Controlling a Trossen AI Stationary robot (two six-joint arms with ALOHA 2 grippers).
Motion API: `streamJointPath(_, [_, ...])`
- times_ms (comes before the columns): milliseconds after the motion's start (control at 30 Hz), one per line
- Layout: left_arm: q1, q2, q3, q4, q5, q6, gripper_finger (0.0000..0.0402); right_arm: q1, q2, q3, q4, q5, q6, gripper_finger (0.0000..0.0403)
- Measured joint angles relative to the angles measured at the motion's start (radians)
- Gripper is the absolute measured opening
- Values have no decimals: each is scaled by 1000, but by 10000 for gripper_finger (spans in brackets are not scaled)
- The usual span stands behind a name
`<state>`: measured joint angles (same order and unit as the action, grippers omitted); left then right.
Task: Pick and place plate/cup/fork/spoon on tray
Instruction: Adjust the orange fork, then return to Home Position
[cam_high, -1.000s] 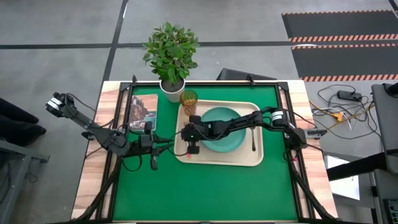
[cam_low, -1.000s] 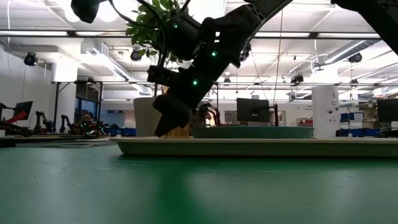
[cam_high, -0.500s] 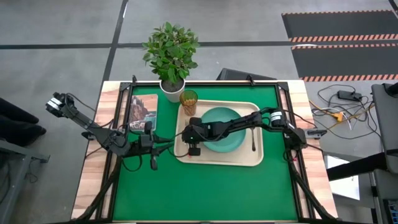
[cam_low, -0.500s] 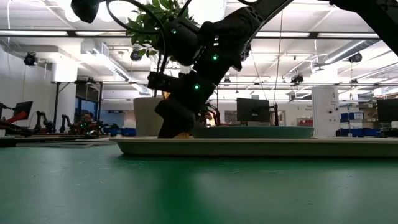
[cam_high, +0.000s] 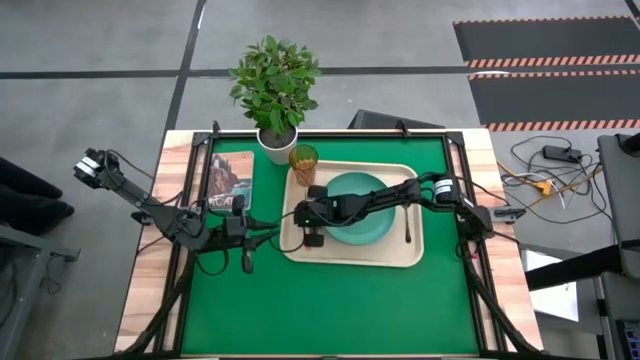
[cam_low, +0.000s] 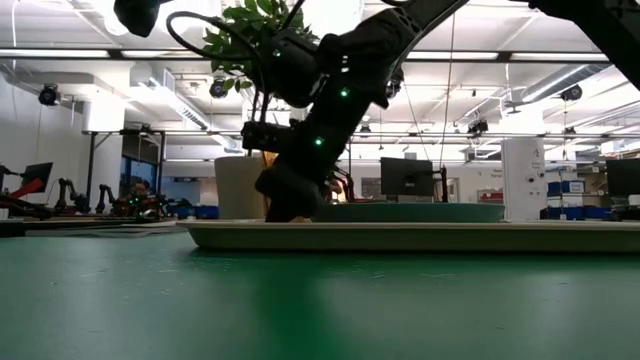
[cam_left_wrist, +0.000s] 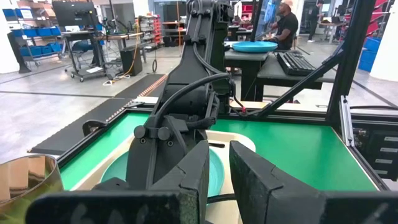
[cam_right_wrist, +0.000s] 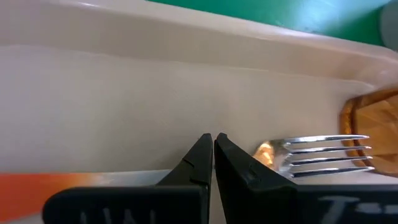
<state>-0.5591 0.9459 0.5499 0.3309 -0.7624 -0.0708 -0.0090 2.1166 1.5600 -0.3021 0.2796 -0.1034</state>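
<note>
The cream tray (cam_high: 400, 255) lies mid-table on the green mat. On it are the teal plate (cam_high: 362, 210), the spoon (cam_high: 408, 228) near its right rim and the amber cup (cam_high: 303, 158) at its far left corner. The fork lies flat on the tray floor left of the plate, tines (cam_right_wrist: 323, 158) toward the cup (cam_right_wrist: 373, 118), orange handle (cam_right_wrist: 74, 183) the other way. My right gripper (cam_right_wrist: 213, 142) is shut and low over the fork's neck, slanting down (cam_low: 290, 212). My left gripper (cam_left_wrist: 219, 168) waits left of the tray (cam_high: 250, 235), fingers a narrow gap apart, empty. My right gripper's shut fingers (cam_right_wrist: 199, 158) stand in front of the fork's neck and hide it. The fork runs across behind them, flat on the tray. Whether the fingers touch the fork or the tray floor, I cannot tell.
A potted plant (cam_high: 275, 90) stands at the table's far edge behind the cup. A picture book (cam_high: 230, 180) lies left of the tray. Bare green mat (cam_high: 330, 310) stretches from the tray to the near edge.
My right gripper has come down over the tray's left part until its fingertips are at the tray floor. The plate, cup and spoon have stayed where they were.
</note>
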Motion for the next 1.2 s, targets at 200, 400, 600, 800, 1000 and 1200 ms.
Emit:
streamJointPath(200, [0, 0, 0, 0, 0, 0, 46, 2, -19, 8, -4, 9, -1, 8])
streamJointPath(400, [0, 0, 0, -5, 1, -2, 46, 34, -106, -14, -19, 12, 9, 8])
streamJointPath(600, [0, 10, 0, -11, 6, -25, 46, 114, -234, -187, 118, 11, 27, 8])
streamJointPath(800, [0, 47, 0, -10, 8, -28, 46, 162, -397, -438, 366, 8, 14, 8])
streamJointPath(1000, [0, 70, 0, -9, 9, -27, 46, 164, -586, -666, 545, -8, -1, 8])
streamJointPath(1200, [0, 72, 0, -45, 28, -30, 46, 164, -787, -870, 669, -52, -29, 8])
